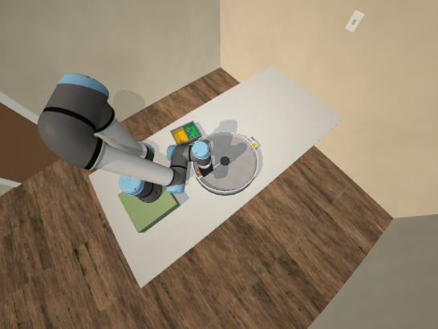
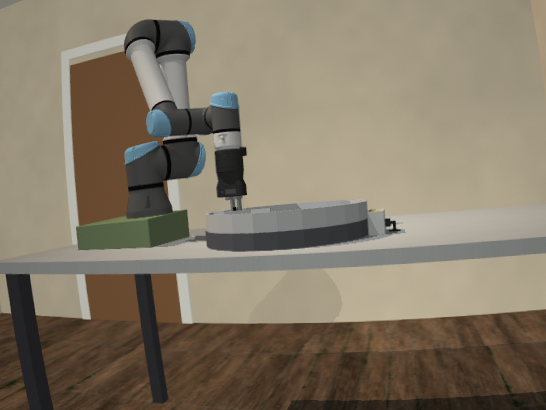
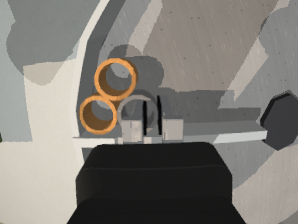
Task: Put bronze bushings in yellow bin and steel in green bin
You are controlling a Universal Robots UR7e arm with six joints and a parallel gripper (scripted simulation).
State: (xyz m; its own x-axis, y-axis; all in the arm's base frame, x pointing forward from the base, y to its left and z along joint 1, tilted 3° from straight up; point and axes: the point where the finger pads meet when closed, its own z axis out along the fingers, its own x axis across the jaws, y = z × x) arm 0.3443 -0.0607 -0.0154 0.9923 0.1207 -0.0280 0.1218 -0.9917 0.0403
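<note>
My gripper (image 2: pixel 236 208) (image 3: pixel 152 107) is low over the near-arm side of the turntable (image 1: pixel 245 168) (image 2: pixel 300 222) (image 3: pixel 190 40), inside its rim. It is shut on a grey steel bushing (image 3: pixel 123 111), one finger inside the ring and one outside, across its wall. Two bronze bushings stand just left of it in the wrist view, an upper one (image 3: pixel 133 80) and a lower one (image 3: pixel 82 116), close together by the rim. The yellow bin (image 1: pixel 178 132) and the green bin (image 1: pixel 195 126) sit side by side behind the turntable. Grey rings show in the green bin. The fingers are hidden in the top view.
A thin pale bar (image 3: pixel 240 136) runs across the turntable beside the gripper towards the dark hub (image 1: pixel 225 160) (image 3: pixel 282 121). The raised rim surrounds the disc. A small white box (image 2: pixel 376 222) stands at its far side. The arm stands on a green block (image 1: pixel 148 214) (image 2: pixel 170 227).
</note>
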